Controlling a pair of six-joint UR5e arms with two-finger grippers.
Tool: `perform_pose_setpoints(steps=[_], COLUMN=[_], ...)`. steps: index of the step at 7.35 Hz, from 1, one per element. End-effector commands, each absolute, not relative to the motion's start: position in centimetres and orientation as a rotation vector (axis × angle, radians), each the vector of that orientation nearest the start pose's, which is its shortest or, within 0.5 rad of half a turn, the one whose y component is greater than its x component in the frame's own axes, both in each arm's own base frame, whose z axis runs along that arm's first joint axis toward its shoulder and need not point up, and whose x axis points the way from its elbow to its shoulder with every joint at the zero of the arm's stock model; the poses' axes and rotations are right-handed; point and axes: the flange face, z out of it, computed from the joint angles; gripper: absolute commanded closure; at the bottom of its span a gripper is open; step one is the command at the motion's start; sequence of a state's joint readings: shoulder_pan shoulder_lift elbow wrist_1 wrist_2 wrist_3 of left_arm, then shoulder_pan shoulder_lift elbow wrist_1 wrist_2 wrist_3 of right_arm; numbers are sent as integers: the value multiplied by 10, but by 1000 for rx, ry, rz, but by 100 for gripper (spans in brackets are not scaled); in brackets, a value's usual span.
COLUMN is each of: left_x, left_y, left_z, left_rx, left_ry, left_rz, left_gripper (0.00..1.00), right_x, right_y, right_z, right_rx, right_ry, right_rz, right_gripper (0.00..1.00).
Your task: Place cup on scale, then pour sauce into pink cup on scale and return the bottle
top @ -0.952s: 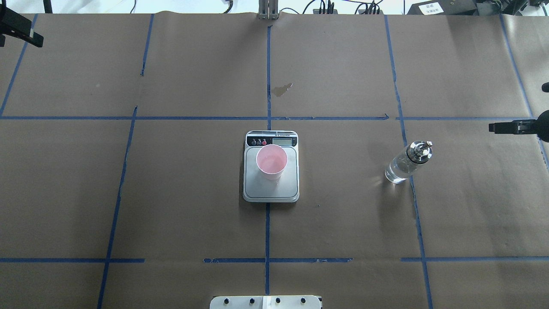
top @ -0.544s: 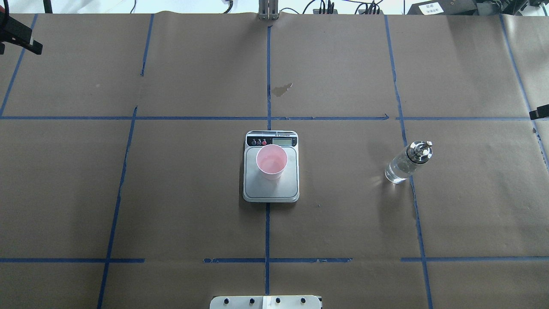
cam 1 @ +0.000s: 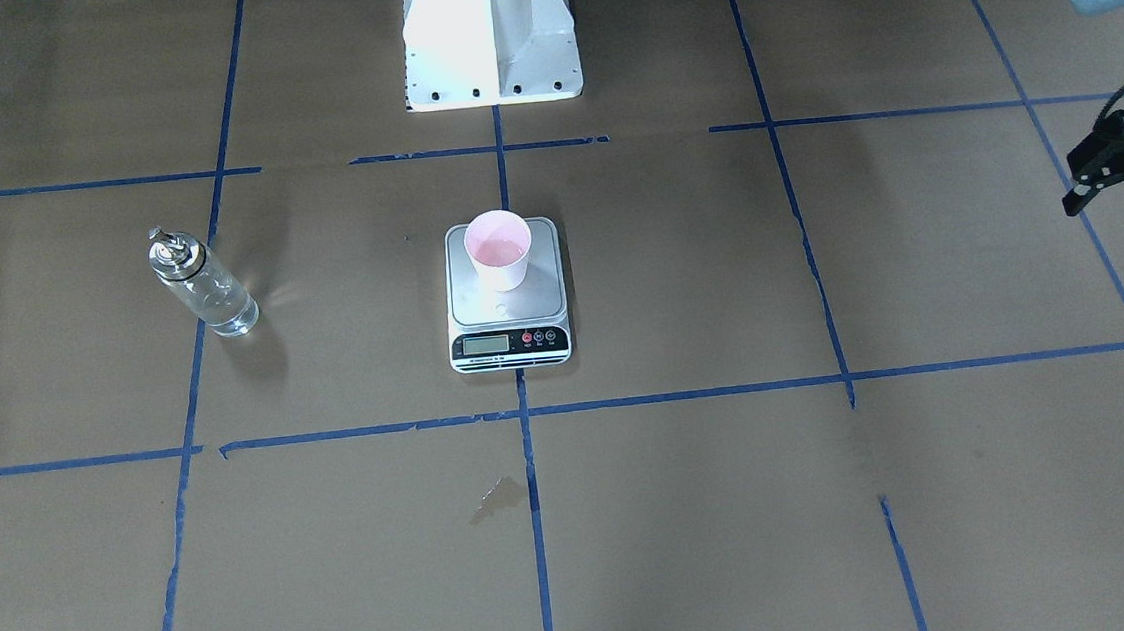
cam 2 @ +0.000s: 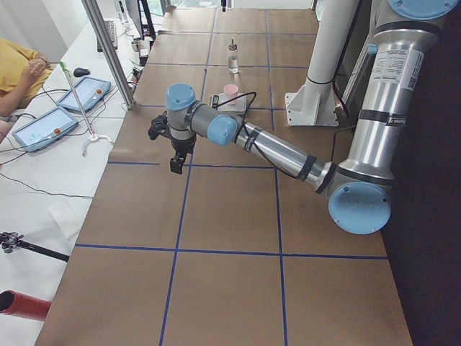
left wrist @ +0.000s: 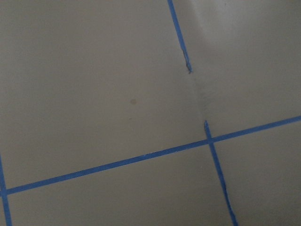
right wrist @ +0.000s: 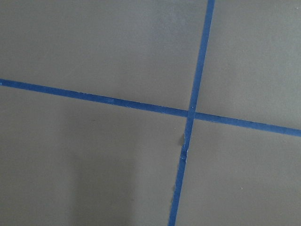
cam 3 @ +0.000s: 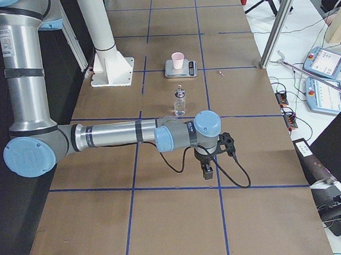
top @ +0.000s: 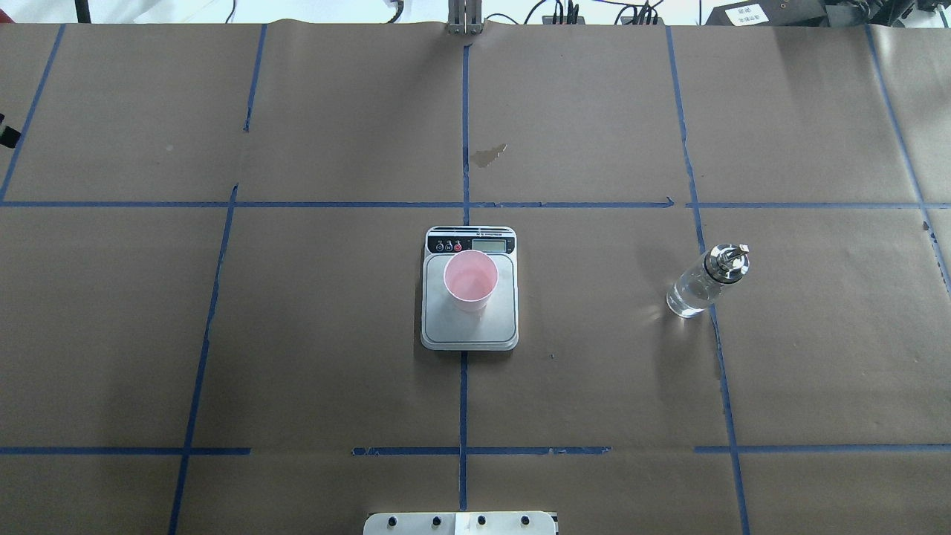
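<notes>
Pink cup [top: 470,279] sits upright on scale [top: 469,327] at mid bench [top: 297,334], bottle [top: 703,284] stands upright well to robot's R of it, so R arm [cam 3: 111,134] is nearer; L tool [cam 1: 1122,209] hangs far off w/ fingers apart, R tool [cam 3: 207,171] apart too.

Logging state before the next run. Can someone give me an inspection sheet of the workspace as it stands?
Surface: brown paper table with blue tape grid; one small dark stain.
Job's things: cup upright on the scale platform; bottle upright on the table on the robot's right, apart from the scale, unheld, clear sauce inside.
Clutter: nothing seen.
Hands: left hand open, empty, far out to the side; right hand over bare table, open.
Cables: black cable looped off the right wrist.
Surroundings: operator in yellow and tablets at the side bench.
</notes>
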State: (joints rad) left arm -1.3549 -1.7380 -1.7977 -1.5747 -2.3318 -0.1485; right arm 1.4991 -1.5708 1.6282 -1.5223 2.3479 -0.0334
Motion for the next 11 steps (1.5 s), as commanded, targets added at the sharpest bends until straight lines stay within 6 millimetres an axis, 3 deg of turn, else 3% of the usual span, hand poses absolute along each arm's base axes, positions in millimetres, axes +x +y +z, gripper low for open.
perform_pose_setpoints(steps=[1, 2, 3, 4, 5, 6, 7, 10, 11], left_x=[-30, -59, -59, -58, -56, -47, -40, -42, -42], left_y=[-546, -537, -504, -486, -489, -500, -510, -510, -504], left_z=[554, 581, 616, 623, 628, 617, 612, 610, 633], left_rx=[149, 130, 125, 172, 177, 187, 190, 188, 151], left_ry=[772, 765, 750, 747, 748, 744, 743, 725, 735], left_rz=[78, 46, 150, 236, 245, 270, 287, 280, 263], left_gripper=[0, 0, 0, 0, 0, 0, 0, 0, 0], right_x=[51, 51, 51, 52, 52, 50, 48, 48, 47], right_y=[-492, -486, -482, -481, -480, -471, -472, -475, -477], right_z=[596, 593, 597, 597, 600, 611, 612, 606, 606], right_rx=[24, 14, 6, 7, 17, -18, -36, -25, -24], right_ry=[-781, -778, -780, -778, -772, -769, -774, -779, -778], right_rz=[-105, -101, -92, -87, -91, -59, -22, -30, -32], right_gripper=[0, 0, 0, 0, 0, 0, 0, 0, 0])
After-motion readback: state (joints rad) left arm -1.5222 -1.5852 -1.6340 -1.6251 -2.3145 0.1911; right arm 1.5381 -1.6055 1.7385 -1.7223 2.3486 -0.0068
